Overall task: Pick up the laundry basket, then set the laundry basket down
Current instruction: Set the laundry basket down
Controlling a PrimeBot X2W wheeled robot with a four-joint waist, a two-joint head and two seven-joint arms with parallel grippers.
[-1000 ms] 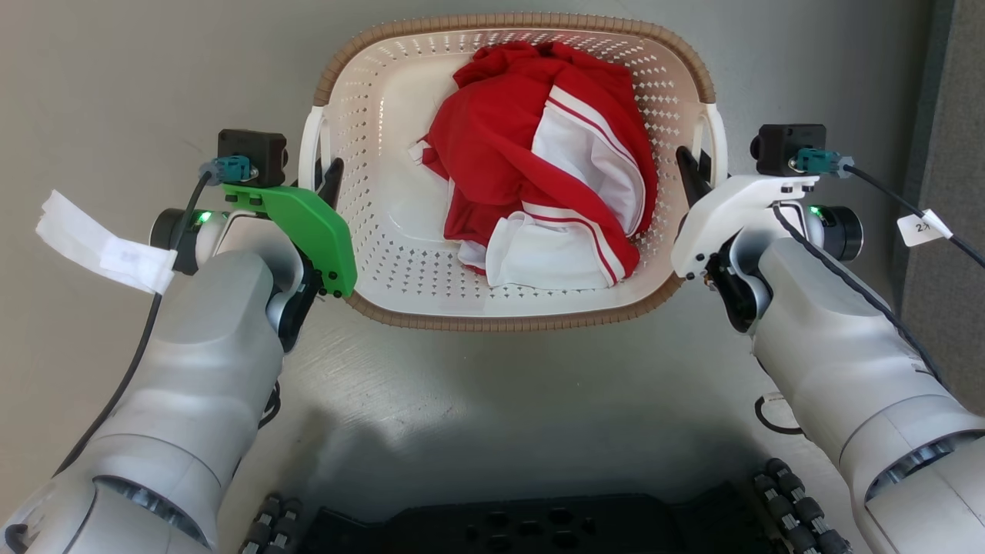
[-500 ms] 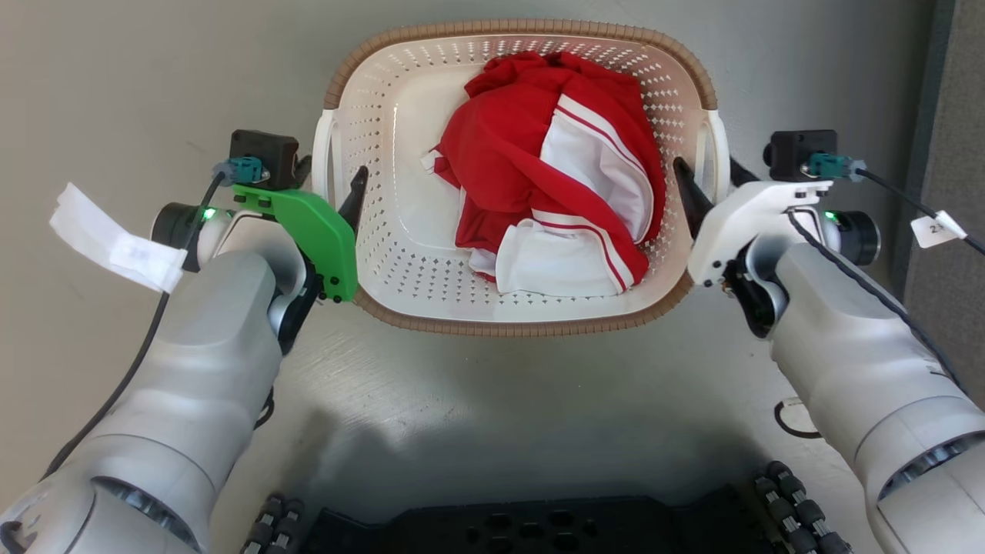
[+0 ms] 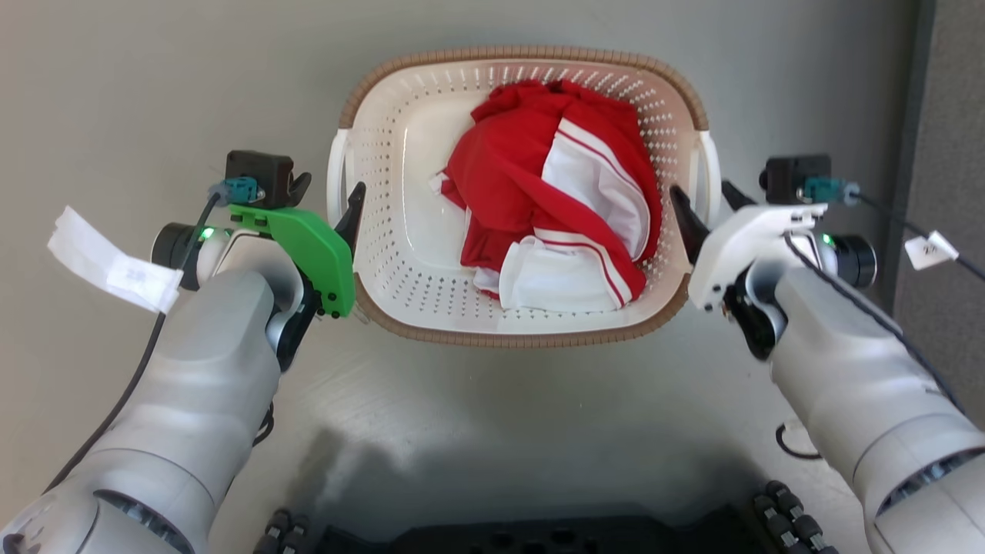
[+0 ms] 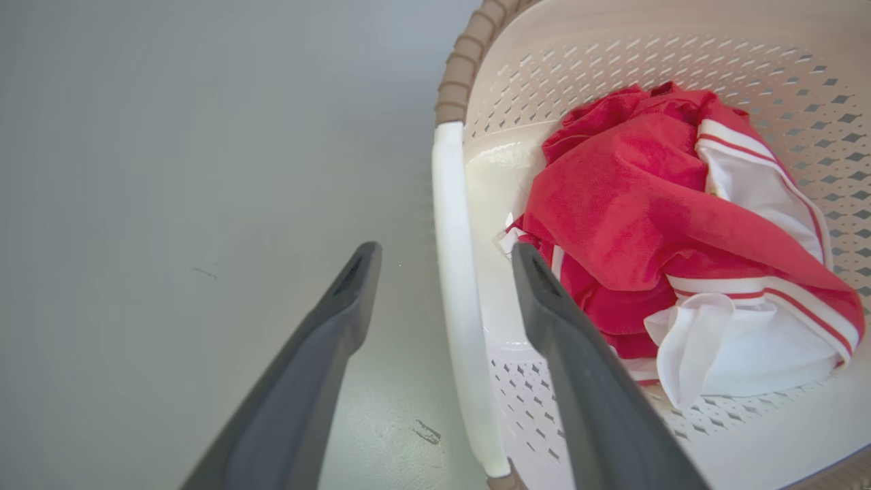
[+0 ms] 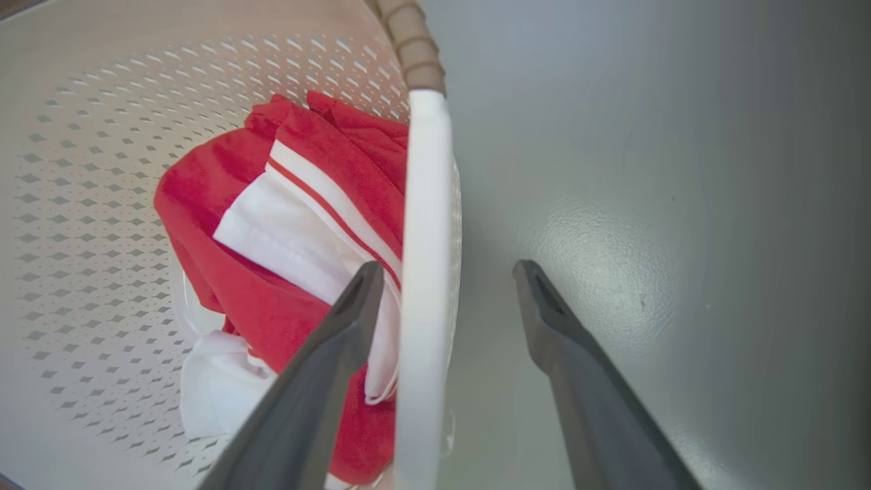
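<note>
The laundry basket (image 3: 508, 338), cream with a brown rim, rests on the grey floor straight ahead. My left gripper (image 3: 329, 196) is open and straddles the basket's left white handle (image 4: 452, 272): one finger is outside the basket, the other inside it. My right gripper (image 3: 706, 201) is open too, with the right handle (image 5: 422, 238) between its fingers. That handle lies close to the inner finger, and I cannot tell whether they touch. In the left wrist view the left gripper (image 4: 446, 255) has a gap on both sides of the handle. The right gripper (image 5: 449, 271) shows a wide gap on its outer side.
A crumpled red and white garment (image 3: 554, 185) lies inside the basket. A dark panel (image 3: 946, 115) runs along the right edge. My black base (image 3: 539, 535) sits at the bottom. A white paper tag (image 3: 108, 261) hangs off the left arm's cable.
Both grippers have opened off the handles. The basket now looks smaller and sits lower in the head view than a second ago.
</note>
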